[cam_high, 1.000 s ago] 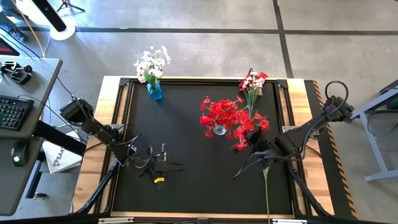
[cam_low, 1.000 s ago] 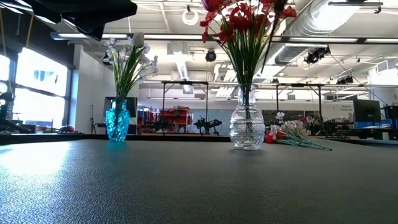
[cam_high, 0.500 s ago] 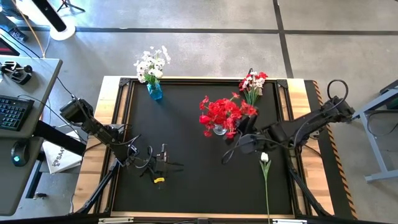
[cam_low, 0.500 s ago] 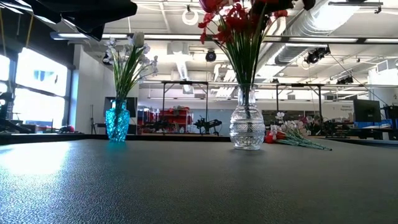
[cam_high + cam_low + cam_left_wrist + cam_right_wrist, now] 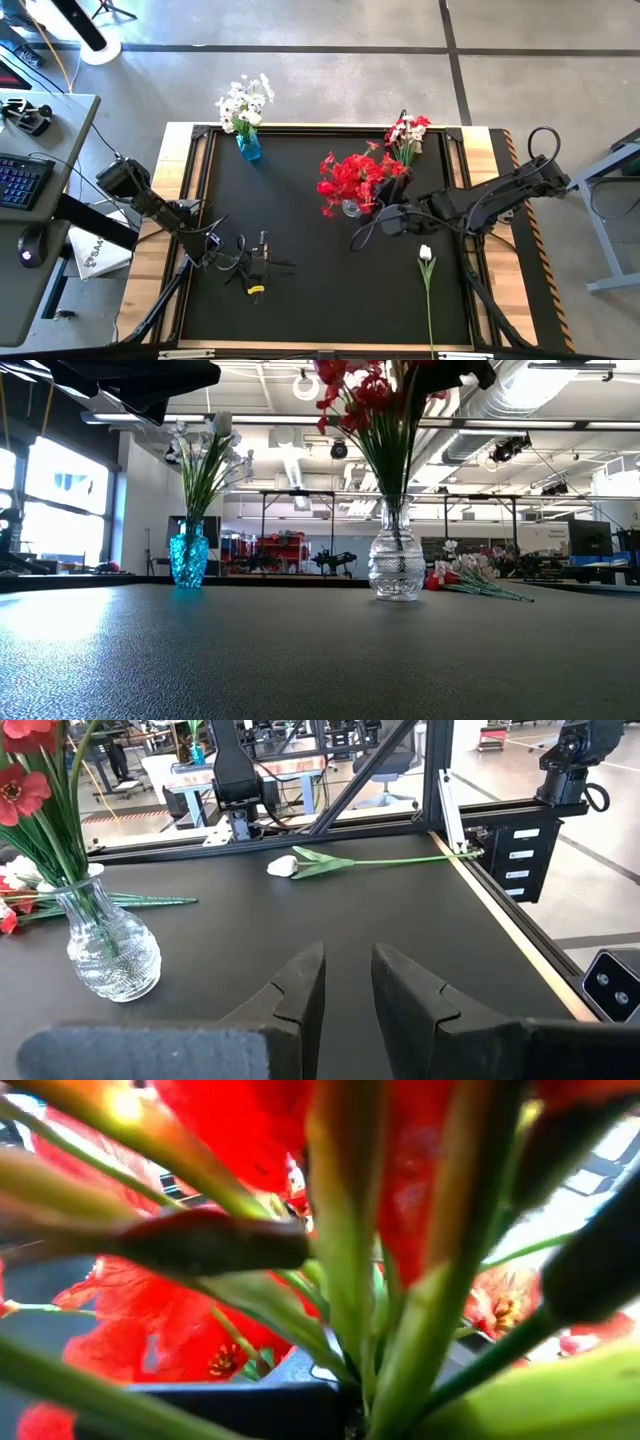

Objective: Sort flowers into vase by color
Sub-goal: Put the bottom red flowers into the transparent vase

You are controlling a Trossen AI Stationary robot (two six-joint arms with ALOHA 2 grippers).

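Red flowers are bunched in a clear glass vase near the counter's middle, and the right tool is pressed in just beside them, stems filling its wrist view; whether it is gripping one cannot be told. White blossoms are kept in a blue vase at the far left corner, a mixed bunch lies at the far edge, and a white tulip lies near the right edge. The left tool, slightly parted and empty, is held low over open black counter.

Grey concrete floor, exposed ceiling ducts, bright window, side desk
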